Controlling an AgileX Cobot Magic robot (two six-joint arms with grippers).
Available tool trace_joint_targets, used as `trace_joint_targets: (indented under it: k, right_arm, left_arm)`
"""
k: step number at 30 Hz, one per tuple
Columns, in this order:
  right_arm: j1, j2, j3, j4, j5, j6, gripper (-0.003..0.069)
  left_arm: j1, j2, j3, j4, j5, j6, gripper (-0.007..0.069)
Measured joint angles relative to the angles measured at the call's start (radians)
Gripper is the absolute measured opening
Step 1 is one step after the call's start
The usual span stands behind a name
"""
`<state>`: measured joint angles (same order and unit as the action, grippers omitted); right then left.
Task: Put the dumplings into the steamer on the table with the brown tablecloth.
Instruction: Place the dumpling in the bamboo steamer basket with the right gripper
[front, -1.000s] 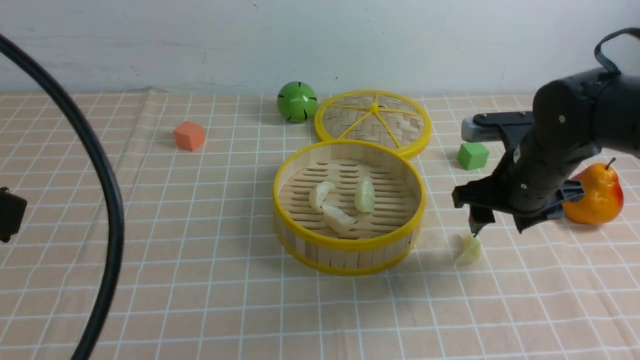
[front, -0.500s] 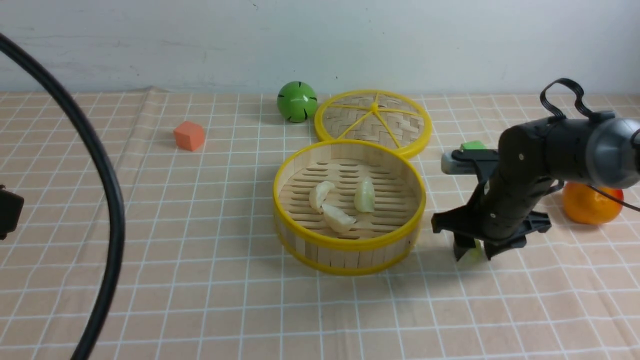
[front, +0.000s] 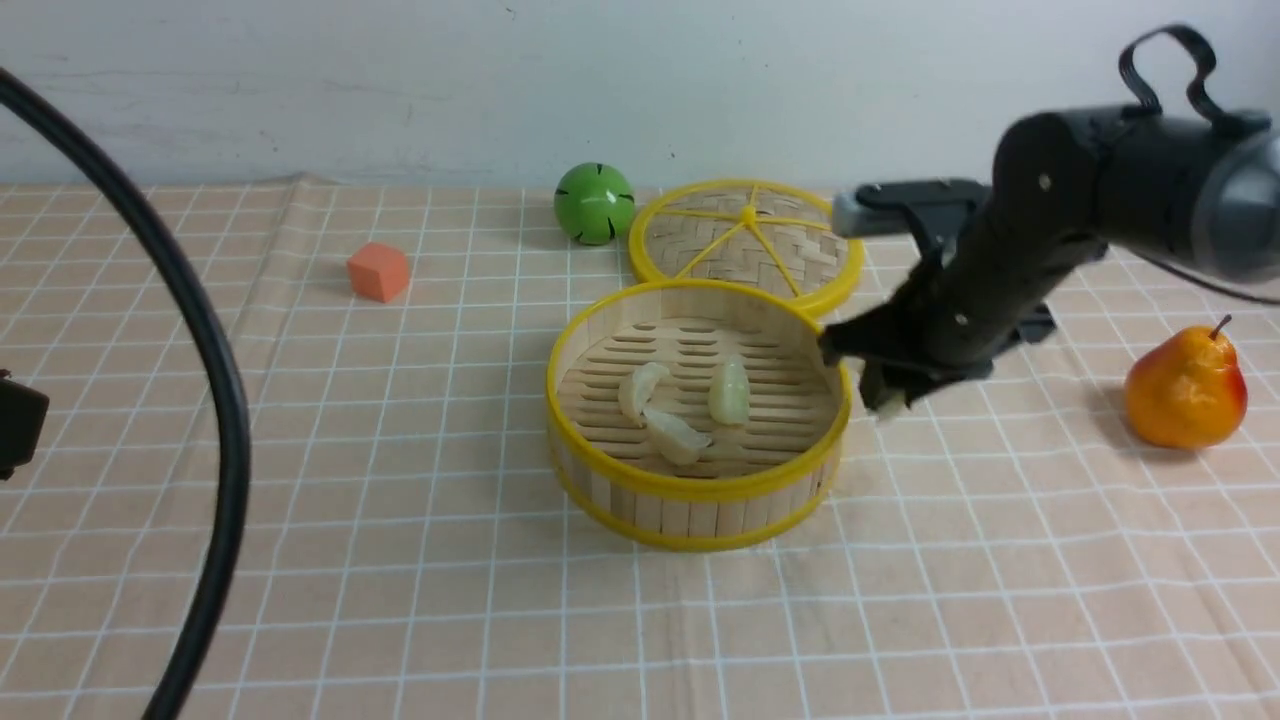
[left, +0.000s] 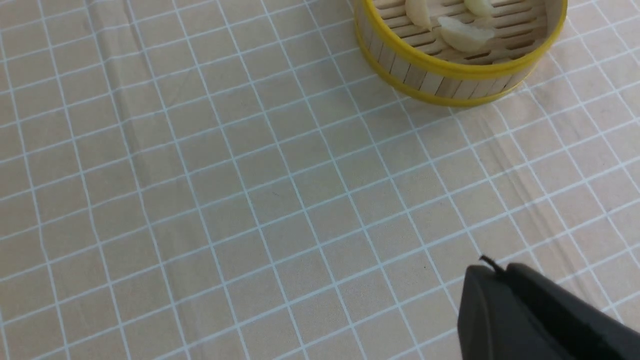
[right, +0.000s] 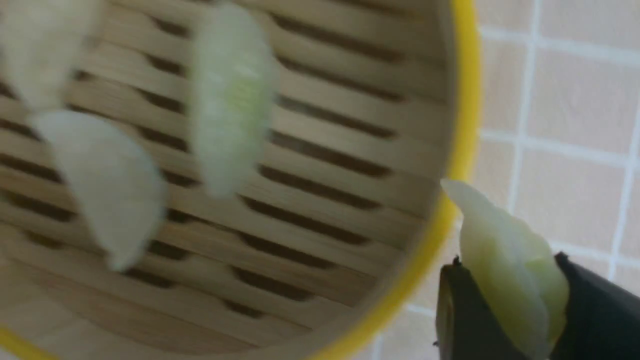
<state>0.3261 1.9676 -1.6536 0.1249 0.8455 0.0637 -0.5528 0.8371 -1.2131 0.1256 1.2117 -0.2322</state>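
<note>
Right jaws pinch dumpling (right: 500, 260) — just outside steamer (right: 467, 100) rim; left jaws pressed together.

Right arm (front: 1010, 270) aloft — jaws pinched

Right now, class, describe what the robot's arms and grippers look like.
The right arm is black, rounded tubes with a grey joint and a looped black cable. The right gripper and left gripper are matt black. A thick black cable curves alongside.

Three pale dumplings (front: 678, 436) lie inside round yellow-rimmed steamer (front: 700, 490); fourth dumpling (right: 502, 260) aloft, just beside rim.
</note>
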Motion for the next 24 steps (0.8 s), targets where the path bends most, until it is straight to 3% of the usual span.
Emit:
trace_joint_targets:
  k: [8, 20, 24]
  right_arm:
    - [0.054, 0.135, -0.213, 0.019, 0.009, -0.018, 0.0213]
    - [0.054, 0.269, -0.234, 0.010, -0.038, -0.015, 0.0213]
    - [0.054, 0.278, -0.235, -0.007, -0.038, 0.027, 0.0288]
  left_arm:
    - [0.000, 0.000, 0.000, 0.000, 0.000, 0.000, 0.0028]
    - [0.000, 0.000, 0.000, -0.001, 0.001, 0.000, 0.0036]
    - [0.000, 0.000, 0.000, -0.001, 0.002, 0.000, 0.0036]
